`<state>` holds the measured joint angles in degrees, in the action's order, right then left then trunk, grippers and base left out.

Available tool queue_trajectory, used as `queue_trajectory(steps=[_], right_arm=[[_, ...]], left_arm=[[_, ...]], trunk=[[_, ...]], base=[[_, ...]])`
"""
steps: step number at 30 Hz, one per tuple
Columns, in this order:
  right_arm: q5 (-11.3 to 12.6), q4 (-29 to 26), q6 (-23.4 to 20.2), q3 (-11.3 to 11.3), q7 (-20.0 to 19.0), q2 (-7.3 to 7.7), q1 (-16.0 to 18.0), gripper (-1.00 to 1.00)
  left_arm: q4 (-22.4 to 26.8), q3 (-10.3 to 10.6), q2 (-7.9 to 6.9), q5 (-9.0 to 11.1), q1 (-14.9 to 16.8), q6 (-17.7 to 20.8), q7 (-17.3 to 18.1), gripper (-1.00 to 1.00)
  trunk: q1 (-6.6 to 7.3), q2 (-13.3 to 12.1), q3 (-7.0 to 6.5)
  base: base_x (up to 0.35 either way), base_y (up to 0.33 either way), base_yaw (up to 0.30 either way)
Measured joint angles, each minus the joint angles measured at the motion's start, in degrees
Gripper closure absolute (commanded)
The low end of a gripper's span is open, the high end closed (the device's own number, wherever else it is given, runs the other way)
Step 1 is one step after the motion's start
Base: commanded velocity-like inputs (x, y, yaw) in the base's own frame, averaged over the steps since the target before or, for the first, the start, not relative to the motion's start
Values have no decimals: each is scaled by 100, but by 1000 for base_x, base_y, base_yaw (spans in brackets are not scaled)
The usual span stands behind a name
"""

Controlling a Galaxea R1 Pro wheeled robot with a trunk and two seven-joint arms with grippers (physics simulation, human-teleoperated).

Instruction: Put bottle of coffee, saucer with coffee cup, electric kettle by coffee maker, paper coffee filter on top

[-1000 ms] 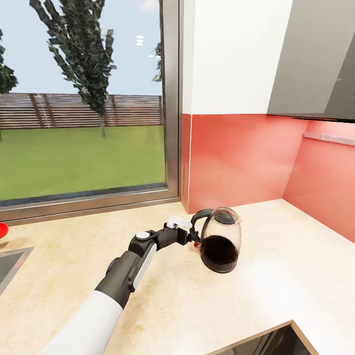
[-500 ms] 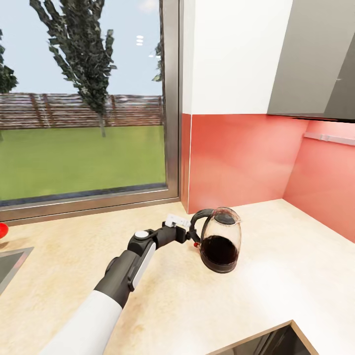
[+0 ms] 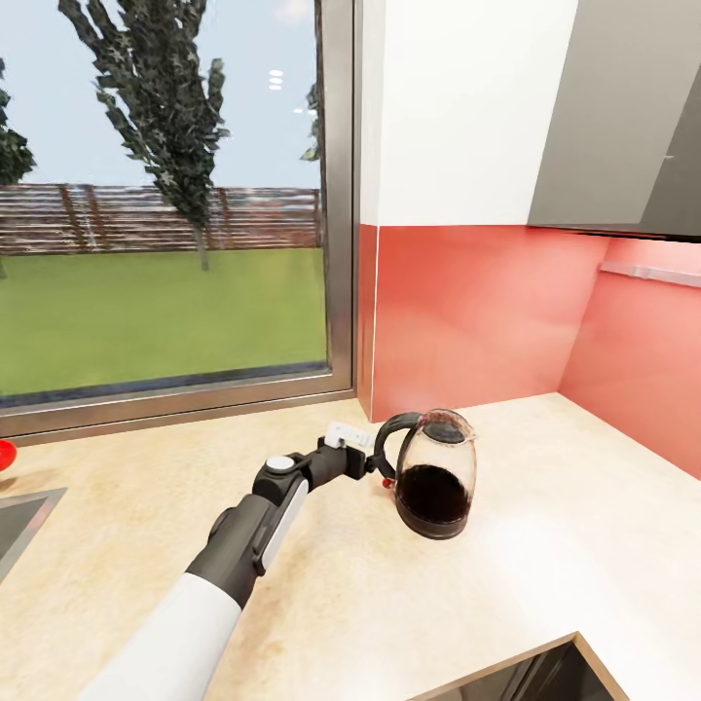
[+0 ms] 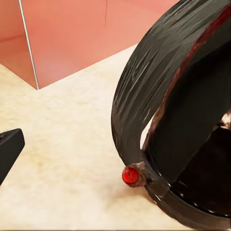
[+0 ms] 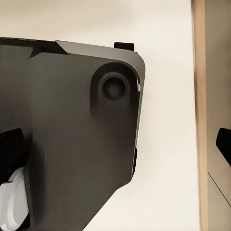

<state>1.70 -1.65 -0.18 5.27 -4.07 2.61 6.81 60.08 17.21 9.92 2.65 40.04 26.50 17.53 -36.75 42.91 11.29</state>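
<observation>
While no writing shows, left gripper (image 3: 375, 465) (jaw gap unclear) meets electric kettle (image 3: 435, 475).

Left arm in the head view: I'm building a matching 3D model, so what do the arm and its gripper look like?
The left arm has a white upper segment, then a dark grey, matte forearm with a white side panel. A round silver-white cap sits on the wrist joint. Beyond it comes a black wrist link carrying a small white block, then the black left gripper. No loose cables or markings are visible.
</observation>
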Motion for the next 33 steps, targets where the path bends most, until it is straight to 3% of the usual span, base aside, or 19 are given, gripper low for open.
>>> queue_trajectory(steps=[15,21,26,33], right_arm=[[3,0,1,0,0,0,0,-100],[-3,0,2,0,0,0,-1,-100],[-3,0,2,0,0,0,0,-100],[-3,0,2,0,0,0,1,-100]], left_arm=[[51,-34,0,32,0,-3,-23,-100],[232,-40,-98,55,0,24,-19,-100],[273,-220,-115,56,0,24,-16,-100],[200,-197,-86,21,-60,12,-28,-100]], trunk=[[0,0,0],[0,0,0],[0,0,0],[0,0,0]], base=[[19,0,0],[0,0,0],[0,0,0],[0,0,0]])
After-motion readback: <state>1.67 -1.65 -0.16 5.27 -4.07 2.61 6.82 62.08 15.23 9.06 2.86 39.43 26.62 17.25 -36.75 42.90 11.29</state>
